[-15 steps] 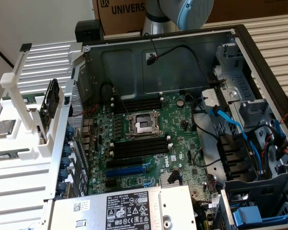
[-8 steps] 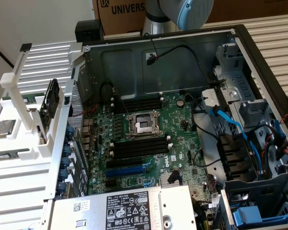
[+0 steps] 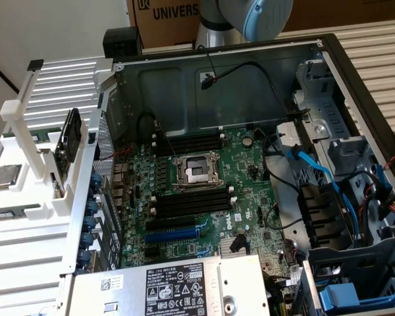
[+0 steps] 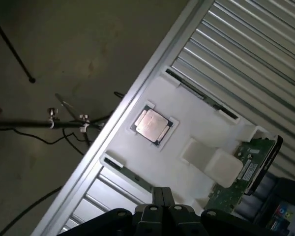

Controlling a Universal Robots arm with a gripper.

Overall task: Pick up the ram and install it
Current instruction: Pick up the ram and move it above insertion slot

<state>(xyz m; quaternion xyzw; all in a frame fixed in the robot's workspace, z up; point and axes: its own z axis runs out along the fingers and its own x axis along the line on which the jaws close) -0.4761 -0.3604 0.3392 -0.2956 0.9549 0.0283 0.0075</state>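
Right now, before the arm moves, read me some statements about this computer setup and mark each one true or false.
1. The claw is shut, with nothing between its fingers. True.
2. The silver processor chip sits on the motherboard. False: it lies in a recess of the white holder, outside the case.
3. The computer case is open, with its motherboard exposed. True.
4. The ram is plugged into a black memory slot. False: it lies in a groove of the white holder, near the claw.
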